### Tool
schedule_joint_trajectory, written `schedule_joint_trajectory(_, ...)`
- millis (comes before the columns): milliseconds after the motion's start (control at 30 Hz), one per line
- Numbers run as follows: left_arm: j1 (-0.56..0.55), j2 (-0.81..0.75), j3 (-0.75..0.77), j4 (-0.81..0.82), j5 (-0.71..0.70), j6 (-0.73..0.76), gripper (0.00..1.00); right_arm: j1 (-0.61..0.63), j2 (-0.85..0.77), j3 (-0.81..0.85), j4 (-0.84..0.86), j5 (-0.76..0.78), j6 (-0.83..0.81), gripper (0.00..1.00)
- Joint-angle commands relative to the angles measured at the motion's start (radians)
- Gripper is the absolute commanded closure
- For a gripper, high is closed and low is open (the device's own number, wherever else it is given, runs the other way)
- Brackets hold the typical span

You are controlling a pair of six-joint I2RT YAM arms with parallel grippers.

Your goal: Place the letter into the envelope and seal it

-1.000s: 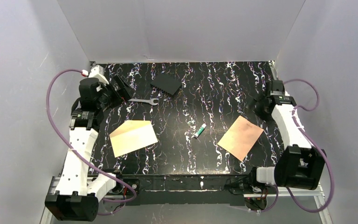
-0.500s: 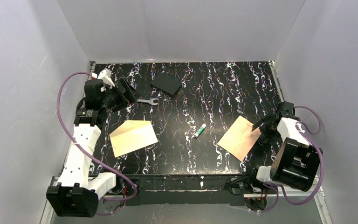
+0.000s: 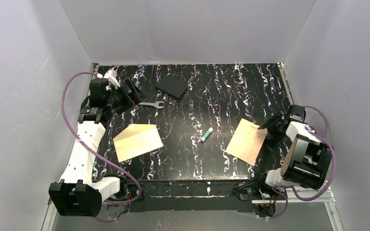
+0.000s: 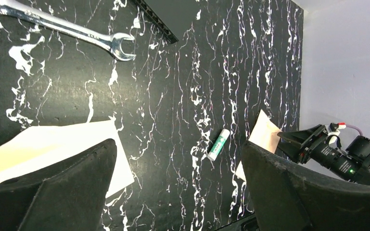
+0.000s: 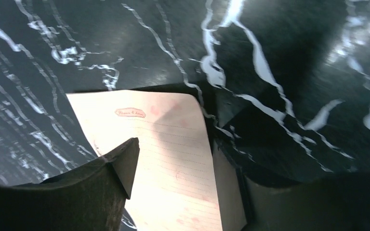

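Note:
The tan letter [image 3: 245,141] lies on the black marbled table at the right. In the right wrist view the lined letter [image 5: 159,130] sits between the fingers. My right gripper [image 3: 269,126] is low at the letter's right edge, jaws apart around that edge, open [image 5: 173,161]. One finger [image 5: 115,168] is over the sheet; the other is beside its edge. The cream envelope [image 3: 137,141] lies left of centre, flap folded. My left gripper [image 3: 131,91] is open and empty, high at the back left, above the envelope [image 4: 53,142] in its own view [image 4: 178,192].
A green-and-white glue stick [image 3: 206,135] lies between envelope and letter. A steel wrench [image 3: 149,104] and a black flat square [image 3: 171,86] lie at the back left. Grey walls enclose the table on three sides.
My right arm swung down from the back right to the letter's right edge; the letter now looks narrower and shifted slightly. My left gripper moved a little down and right.

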Motion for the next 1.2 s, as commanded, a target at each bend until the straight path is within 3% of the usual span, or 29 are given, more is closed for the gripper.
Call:
schedule_joint_trajectory(0, 0.005, 0.021, 0.105, -0.050, -0.029, 0.018, 0.01, -0.003, 0.050, -0.081, 0.137, -0.113, 0.003, 0.36)
schedule_joint_trajectory(300, 0.005, 0.026, 0.161, -0.044, -0.035, -0.012, 0.01, -0.003, 0.037, -0.159, 0.290, -0.255, -0.004, 0.58)
schedule_joint_trajectory(433, 0.004, 0.032, 0.159, -0.040, -0.022, -0.029, 0.01, -0.003, 0.034, -0.170, 0.298, -0.259, -0.016, 0.44)
schedule_joint_trajectory(567, -0.009, 0.073, 0.088, 0.074, 0.218, -0.078, 0.01, -0.003, 0.050, -0.176, 0.285, -0.271, -0.010, 0.42)
schedule_joint_trajectory(667, -0.146, 0.147, 0.042, 0.102, 0.292, -0.089, 0.08, -0.003, 0.039, -0.190, 0.273, -0.266, 0.005, 0.41)
schedule_joint_trajectory(833, -0.498, 0.325, 0.065, 0.126, 0.276, -0.094, 0.17, -0.003, 0.022, -0.213, 0.254, -0.256, 0.022, 0.41)
schedule_joint_trajectory(933, -0.654, 0.446, 0.106, 0.193, 0.270, -0.121, 0.31, -0.003, 0.019, -0.229, 0.253, -0.262, 0.021, 0.41)
schedule_joint_trajectory(1000, -0.713, 0.534, 0.143, 0.231, 0.260, -0.150, 0.45, -0.003, 0.023, -0.239, 0.255, -0.276, 0.025, 0.41)
schedule_joint_trajectory(1167, -0.797, 0.766, 0.250, 0.350, 0.255, -0.233, 0.54, -0.002, -0.028, -0.291, 0.272, -0.280, 0.035, 0.41)
